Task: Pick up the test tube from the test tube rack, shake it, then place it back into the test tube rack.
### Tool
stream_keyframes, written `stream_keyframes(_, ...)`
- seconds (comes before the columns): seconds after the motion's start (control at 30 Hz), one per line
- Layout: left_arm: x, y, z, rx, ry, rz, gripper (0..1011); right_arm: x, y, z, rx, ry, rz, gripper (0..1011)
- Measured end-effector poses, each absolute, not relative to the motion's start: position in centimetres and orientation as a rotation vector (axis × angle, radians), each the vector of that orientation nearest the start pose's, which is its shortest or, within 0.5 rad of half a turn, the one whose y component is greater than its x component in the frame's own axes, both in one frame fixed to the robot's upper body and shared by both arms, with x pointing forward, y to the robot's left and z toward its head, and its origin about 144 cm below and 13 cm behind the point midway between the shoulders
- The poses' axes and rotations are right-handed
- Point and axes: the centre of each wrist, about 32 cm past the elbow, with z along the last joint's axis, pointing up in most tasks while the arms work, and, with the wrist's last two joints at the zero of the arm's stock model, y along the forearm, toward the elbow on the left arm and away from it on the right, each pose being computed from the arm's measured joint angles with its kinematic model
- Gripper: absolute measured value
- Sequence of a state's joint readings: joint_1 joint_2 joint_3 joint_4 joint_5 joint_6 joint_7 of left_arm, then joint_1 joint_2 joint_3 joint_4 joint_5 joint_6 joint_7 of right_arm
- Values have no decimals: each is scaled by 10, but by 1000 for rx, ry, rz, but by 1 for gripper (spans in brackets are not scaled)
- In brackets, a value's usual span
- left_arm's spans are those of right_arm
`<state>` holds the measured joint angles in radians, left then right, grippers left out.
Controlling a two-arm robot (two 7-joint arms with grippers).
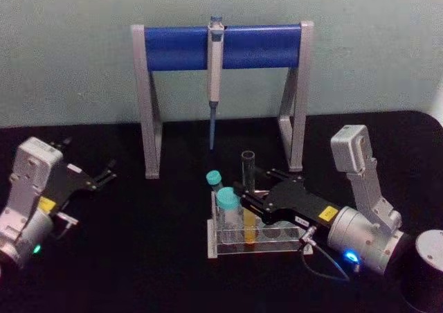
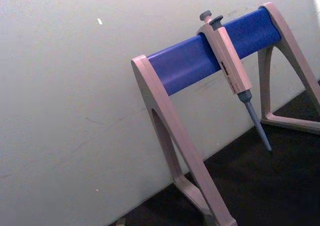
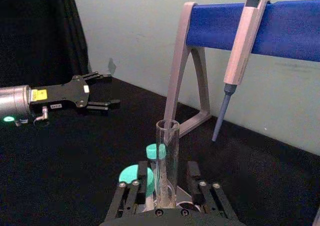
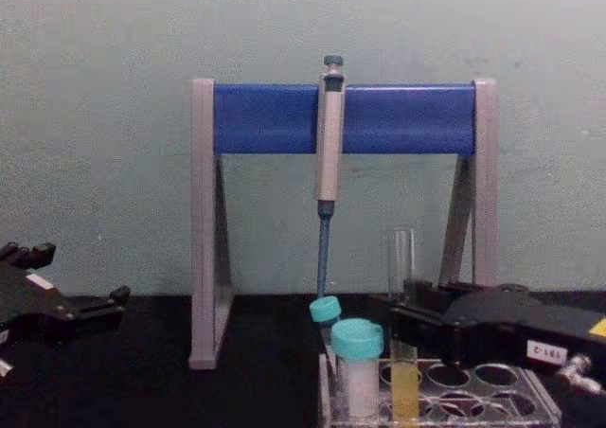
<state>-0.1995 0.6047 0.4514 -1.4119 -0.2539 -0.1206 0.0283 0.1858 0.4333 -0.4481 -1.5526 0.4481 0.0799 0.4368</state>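
Note:
The test tube point(image 1: 248, 171) is a tall clear glass tube with yellow liquid at its bottom. It stands upright in the clear plastic test tube rack point(image 1: 277, 249) at the table's centre. My right gripper point(image 1: 246, 197) reaches in from the right, with one finger on each side of the tube at mid height. In the right wrist view the test tube point(image 3: 167, 156) rises between the open fingers point(image 3: 197, 183), with small gaps on both sides. The chest view shows the test tube point(image 4: 402, 258) in the rack point(image 4: 473, 390). My left gripper point(image 1: 104, 174) rests open at the far left.
Two teal-capped white vials point(image 1: 227, 201) stand in the rack's left end, close beside the tube. The grey-and-blue pipette stand point(image 1: 221, 46) with a hanging pipette point(image 1: 214, 77) rises just behind. A black cylinder point(image 1: 426, 271) sits at the front right corner.

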Motion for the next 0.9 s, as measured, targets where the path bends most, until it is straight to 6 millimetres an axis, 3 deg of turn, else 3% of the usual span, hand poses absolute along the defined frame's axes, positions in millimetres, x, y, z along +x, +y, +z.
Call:
stream_keyframes(0.17, 489, 310, 1140, 304, -285, 1248, 1001, 484, -226, 1165, -92, 65, -738, 357)
stream_keyframes(0.33, 489, 310, 1140, 304, -285, 1248, 1001, 484, -226, 1165, -92, 65, -738, 229)
stream_keyframes(0.9, 489, 310, 1140, 304, -285, 1248, 1001, 484, -226, 1165, -90, 64, -736, 222)
